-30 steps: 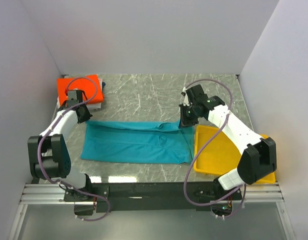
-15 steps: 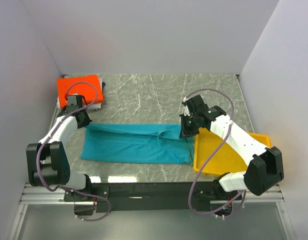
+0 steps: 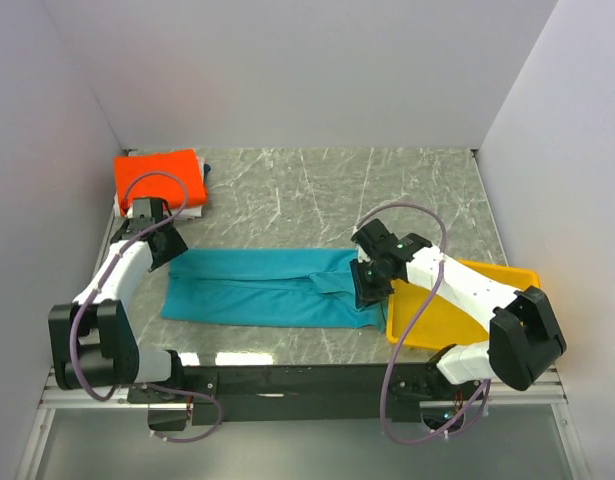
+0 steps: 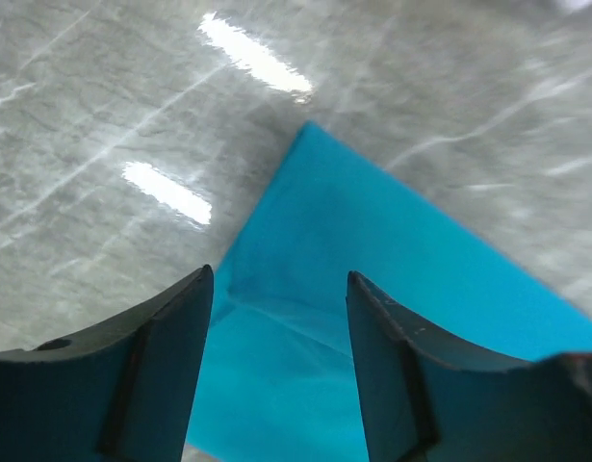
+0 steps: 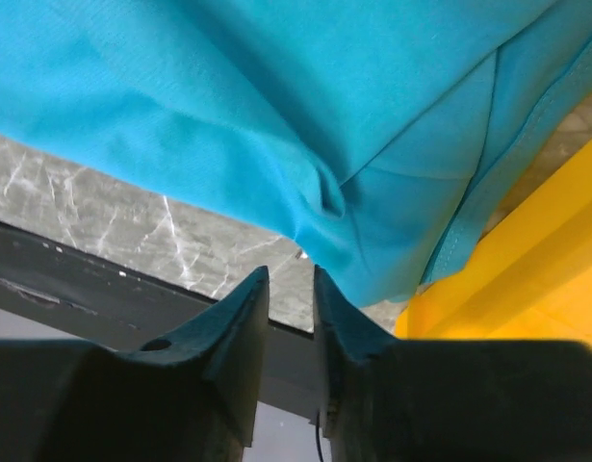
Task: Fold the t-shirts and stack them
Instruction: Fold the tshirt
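- Reading the layout: the teal t-shirt [image 3: 267, 290] lies flat on the tabletop [image 3: 307, 190] as a long band. Its long axis runs from the left pincer [image 3: 169, 249] to the right pincer [image 3: 366, 291].
- Left pincer: released, fingers wide, over the shirt's far corner. The cloth runs off to its right.
- Right pincer: partly open, just short of a pucker at the opposite end. The cloth runs off to its left.
- Room: the yellow tray [image 3: 457, 320] sits just beside the right pincer, on its outer side. The orange folded stack [image 3: 159, 175] is beyond the left pincer, apart from it. The tabletop past both is open marble.
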Available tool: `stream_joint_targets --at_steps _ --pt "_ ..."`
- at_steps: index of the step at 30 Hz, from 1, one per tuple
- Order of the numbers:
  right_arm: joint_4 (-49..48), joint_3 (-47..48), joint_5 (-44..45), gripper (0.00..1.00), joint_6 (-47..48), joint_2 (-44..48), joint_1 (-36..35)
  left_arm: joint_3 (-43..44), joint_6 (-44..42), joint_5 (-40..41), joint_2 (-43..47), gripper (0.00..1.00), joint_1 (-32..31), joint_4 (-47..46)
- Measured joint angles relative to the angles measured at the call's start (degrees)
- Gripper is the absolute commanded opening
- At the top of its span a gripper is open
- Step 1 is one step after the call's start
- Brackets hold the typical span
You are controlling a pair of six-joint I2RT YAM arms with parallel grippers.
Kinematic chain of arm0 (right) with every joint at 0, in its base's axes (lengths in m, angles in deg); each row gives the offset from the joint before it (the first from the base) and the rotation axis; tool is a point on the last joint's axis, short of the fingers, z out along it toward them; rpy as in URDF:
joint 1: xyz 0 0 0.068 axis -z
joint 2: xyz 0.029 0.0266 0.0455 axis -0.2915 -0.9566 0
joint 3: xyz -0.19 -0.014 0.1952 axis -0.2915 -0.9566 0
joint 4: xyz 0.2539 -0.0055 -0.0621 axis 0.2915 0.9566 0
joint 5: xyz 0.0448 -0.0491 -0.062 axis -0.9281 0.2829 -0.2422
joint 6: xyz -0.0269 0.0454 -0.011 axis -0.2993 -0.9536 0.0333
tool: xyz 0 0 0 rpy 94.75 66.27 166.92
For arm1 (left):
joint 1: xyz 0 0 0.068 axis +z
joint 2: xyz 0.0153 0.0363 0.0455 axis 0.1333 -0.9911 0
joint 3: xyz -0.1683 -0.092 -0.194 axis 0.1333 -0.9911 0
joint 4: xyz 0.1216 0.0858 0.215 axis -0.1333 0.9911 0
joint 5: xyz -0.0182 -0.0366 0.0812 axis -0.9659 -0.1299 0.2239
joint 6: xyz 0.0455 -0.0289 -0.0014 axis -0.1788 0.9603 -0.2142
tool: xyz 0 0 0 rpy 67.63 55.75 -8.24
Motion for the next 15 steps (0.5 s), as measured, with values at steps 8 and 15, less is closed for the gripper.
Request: stream_joint_targets --at_steps 8,15 --pt "-0.20 6.21 0.46 0.35 0.20 0.59 -0.83 0.00 4.57 -7.50 2.58 0.64 -1.31 -1.86" --pt "-5.79 14.38 -0.39 0.34 0.46 -8.90 -5.68 0.00 6.27 -14.08 -4.15 0.64 -4.11 -5.95"
